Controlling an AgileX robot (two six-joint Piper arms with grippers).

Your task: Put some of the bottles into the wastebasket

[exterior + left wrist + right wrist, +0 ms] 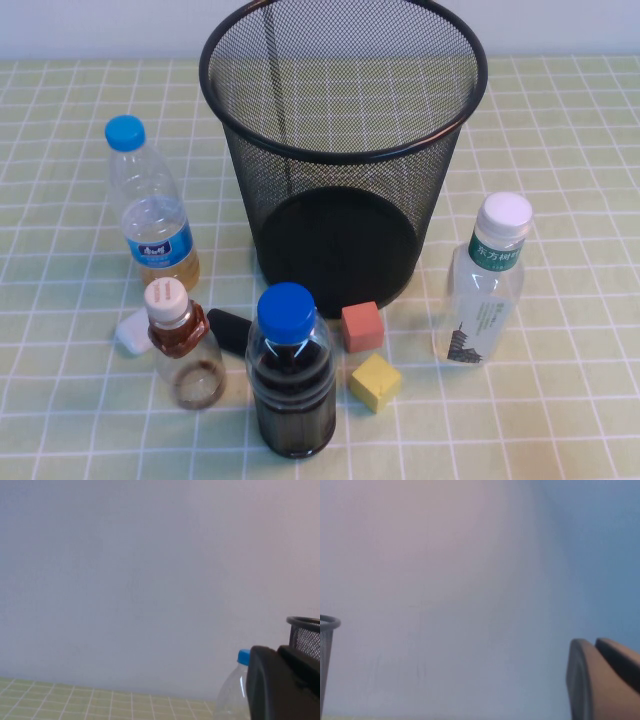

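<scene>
Four bottles stand upright around the black mesh wastebasket [343, 150] on a green checked cloth, and neither arm shows in the high view. The left gripper [280, 685] and right gripper [602, 680] each appear only as a dark edge in their own wrist views, aimed at the pale wall — whether either is open cannot be told. The tall green-label bottle [484, 280] waits near the bin on the robot's right; the squat amber-necked bottle [183, 345] stands front left, just beside a wide dark-liquid bottle [290, 372] and in front of a slim blue-label bottle [151, 208]. Nothing looks yet binned. A clean start would likely take the green-label bottle with the right arm — gripping the body below the cap, lifting clear of the rim, and avoiding the red cube [362, 326] and yellow cube [375, 381].
</scene>
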